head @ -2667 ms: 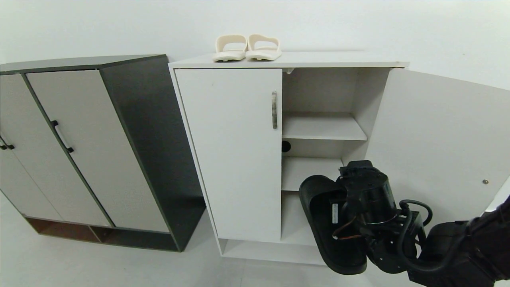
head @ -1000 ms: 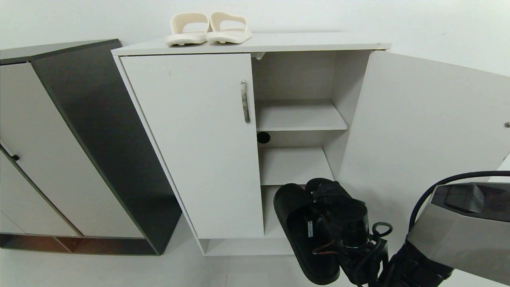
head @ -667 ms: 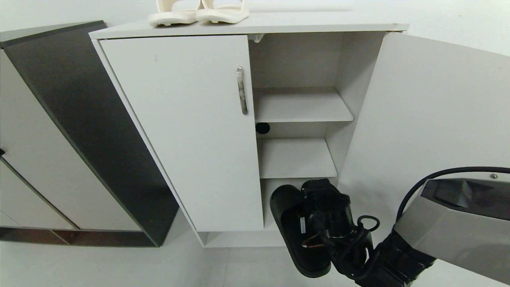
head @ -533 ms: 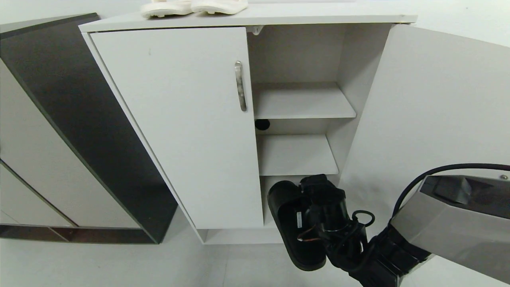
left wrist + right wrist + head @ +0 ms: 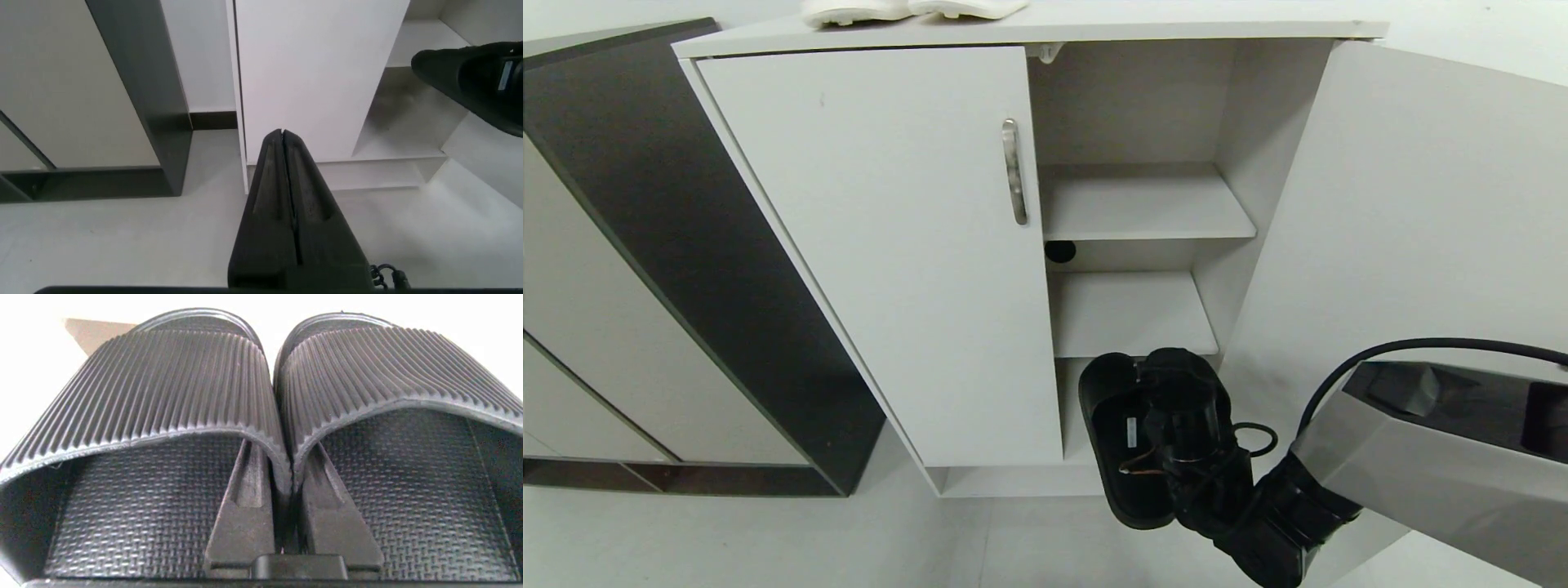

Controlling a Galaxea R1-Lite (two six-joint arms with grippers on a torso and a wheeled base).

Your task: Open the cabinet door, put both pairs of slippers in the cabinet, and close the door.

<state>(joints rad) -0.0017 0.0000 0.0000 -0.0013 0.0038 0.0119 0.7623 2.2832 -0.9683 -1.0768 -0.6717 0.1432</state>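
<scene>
A pair of black slippers [image 5: 1123, 433] hangs toe-up in front of the white cabinet's [image 5: 1029, 33] lowest compartment [image 5: 1076, 384], toes at its opening. My right gripper [image 5: 282, 498] is shut on the two inner strap edges, holding the ribbed black slippers [image 5: 188, 392] side by side. A beige pair of slippers [image 5: 907, 8] lies on the cabinet top. The right door [image 5: 1405, 212] stands wide open; the left door [image 5: 890, 245] with its metal handle [image 5: 1011, 171] is closed. My left gripper [image 5: 282, 143] is shut and holds nothing, low over the floor before the closed door.
A dark grey cabinet [image 5: 686, 245] stands close against the white one's left side. Two bare shelves [image 5: 1143, 204] [image 5: 1131, 314] sit above the lowest compartment. The open door flanks my right arm. Bare floor [image 5: 122, 237] lies in front.
The head camera has come closer and tilted down. My right gripper has carried the black slippers down and in toward the lowest compartment's opening.
</scene>
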